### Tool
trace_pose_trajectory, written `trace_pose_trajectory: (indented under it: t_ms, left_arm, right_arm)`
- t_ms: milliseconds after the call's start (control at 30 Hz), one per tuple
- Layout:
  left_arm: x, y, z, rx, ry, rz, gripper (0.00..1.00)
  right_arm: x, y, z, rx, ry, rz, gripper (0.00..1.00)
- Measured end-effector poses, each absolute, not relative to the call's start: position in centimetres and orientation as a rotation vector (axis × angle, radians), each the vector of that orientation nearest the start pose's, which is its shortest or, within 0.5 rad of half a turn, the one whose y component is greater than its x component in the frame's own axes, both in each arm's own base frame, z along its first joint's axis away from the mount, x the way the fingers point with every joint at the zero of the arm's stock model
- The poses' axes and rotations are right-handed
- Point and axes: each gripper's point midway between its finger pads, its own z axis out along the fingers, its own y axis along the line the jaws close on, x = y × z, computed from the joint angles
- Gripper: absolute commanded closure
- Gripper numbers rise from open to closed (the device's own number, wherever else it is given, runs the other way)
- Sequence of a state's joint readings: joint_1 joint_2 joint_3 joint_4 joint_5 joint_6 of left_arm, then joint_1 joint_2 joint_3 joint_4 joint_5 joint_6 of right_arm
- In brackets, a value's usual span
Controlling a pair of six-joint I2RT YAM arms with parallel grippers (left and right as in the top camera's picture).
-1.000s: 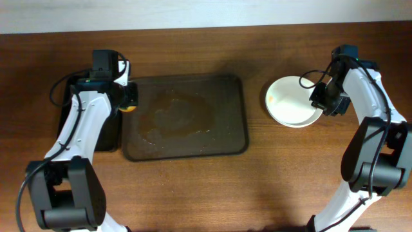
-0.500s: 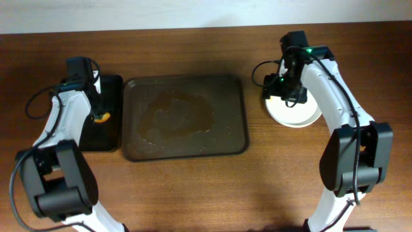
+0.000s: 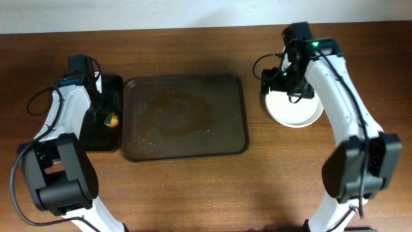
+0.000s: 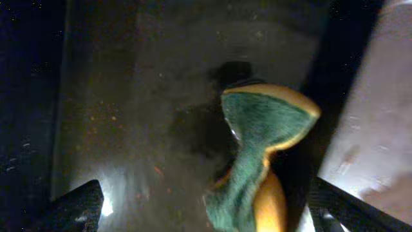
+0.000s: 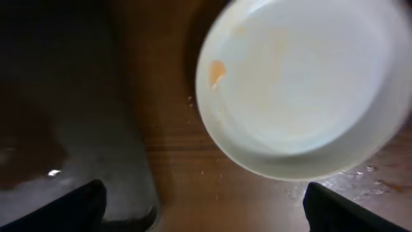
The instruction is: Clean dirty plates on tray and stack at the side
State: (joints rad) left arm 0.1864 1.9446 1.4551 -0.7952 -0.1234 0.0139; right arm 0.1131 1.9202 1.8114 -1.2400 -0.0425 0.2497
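Observation:
The dark brown tray point(image 3: 185, 145) lies mid-table with no plates on it, only pale smears on its floor. The white plates point(image 3: 295, 109) sit on the bare wood to its right. In the right wrist view the top plate point(image 5: 309, 84) shows a small orange spot near its rim. My right gripper point(image 3: 278, 87) hangs open over the plates' left edge, and its fingers point(image 5: 84, 206) hold nothing. My left gripper point(image 3: 103, 111) is open over the small black tray. A green and yellow sponge point(image 4: 264, 148) lies loose between its fingers point(image 4: 84, 201).
The narrow black tray point(image 3: 106, 138) stands against the brown tray's left side with the sponge point(image 3: 112, 120) on it. Cables trail from both arms near the back. The table's far edge meets a pale wall.
My left gripper has swung from the brown tray's corner to the black tray, opened and let go of the sponge. My right gripper has moved from the plates' right side to their left and opened.

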Motion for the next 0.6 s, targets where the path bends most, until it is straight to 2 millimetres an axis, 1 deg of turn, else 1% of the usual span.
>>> trace_pose_trajectory:
  t_ms: [100, 133, 200, 233, 267, 333, 367, 400, 433, 500, 600]
  left_arm:
    - [41.8, 9.7, 9.3, -0.267, 2.812, 0.189, 0.01]
    - [41.7, 9.2, 11.4, -0.26, 2.773, 0.156, 0.01]
    - [41.9, 8.2, 14.1, -0.24, 2.706, 0.082, 0.01]
    - [42.0, 7.6, 15.1, -0.226, 2.68, 0.035, 0.01]
    - [42.2, 6.5, 16.6, -0.2, 2.64, -0.047, 0.01]
    - [42.8, 4.8, 18.3, -0.156, 2.58, -0.169, 0.01]
    - [43.3, 3.9, 18.9, -0.128, 2.548, -0.236, 0.01]
    - [43.5, 3.5, 19.1, -0.116, 2.536, -0.266, 0.01]
    - [43.5, 2.9, 19.2, -0.103, 2.53, -0.306, 0.01]
    - [43.5, 2.5, 19.3, -0.092, 2.523, -0.342, 0.01]
    - [43.5, 2.0, 19.5, -0.081, 2.518, -0.378, 0.01]
  right_arm:
    - [40.6, 5.2, 20.8, 0.183, 2.806, 0.131, 0.01]
    - [40.1, 5.0, 23.8, 0.178, 2.726, 0.141, 0.01]
    - [39.2, 4.9, 26.4, 0.173, 2.658, 0.151, 0.01]
    - [38.7, 4.8, 27.8, 0.17, 2.622, 0.158, 0.02]
    - [37.9, 4.7, 29.3, 0.167, 2.581, 0.165, 0.02]
    - [36.4, 4.6, 31.8, 0.162, 2.518, 0.178, 0.02]
    - [35.3, 4.4, 33.1, 0.16, 2.485, 0.184, 0.02]
    - [34.6, 4.3, 33.8, 0.158, 2.468, 0.187, 0.02]
    - [33.4, 4.2, 34.8, 0.156, 2.444, 0.19, 0.02]
    - [31.7, 4.0, 36.1, 0.154, 2.415, 0.195, 0.02]
    - [28.2, 3.9, 38.6, 0.142, 2.345, 0.225, 0.02]
